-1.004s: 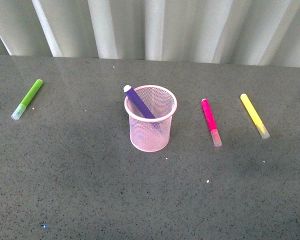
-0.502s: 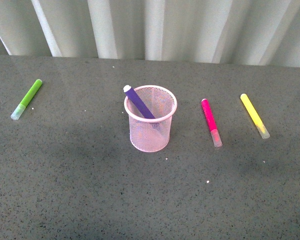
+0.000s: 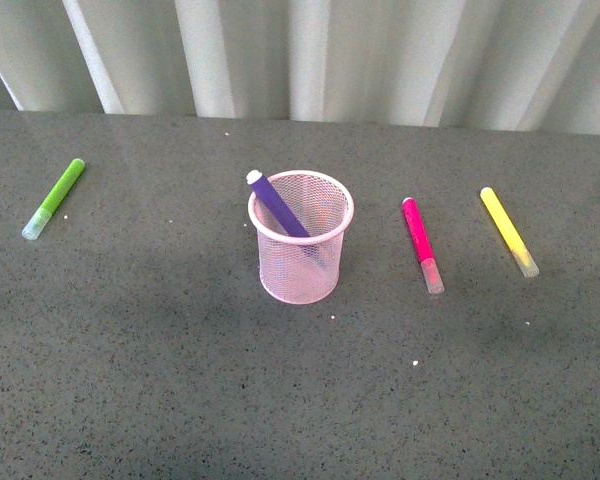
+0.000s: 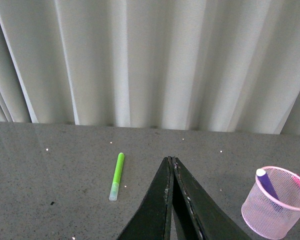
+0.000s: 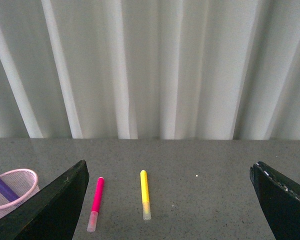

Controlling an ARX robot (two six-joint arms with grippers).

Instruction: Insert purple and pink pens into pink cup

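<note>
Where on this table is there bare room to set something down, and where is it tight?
Bare: the near strip of the table in front of the pink cup, and the wide stretch between the green marker and the cup. Tighter: the right side, around the pink pen and yellow marker.

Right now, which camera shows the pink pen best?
The front view: the pink pen lies whole, seen from above, right of the pink cup. The right wrist view shows it whole too, but at a flatter angle. The left wrist view misses it.
</note>
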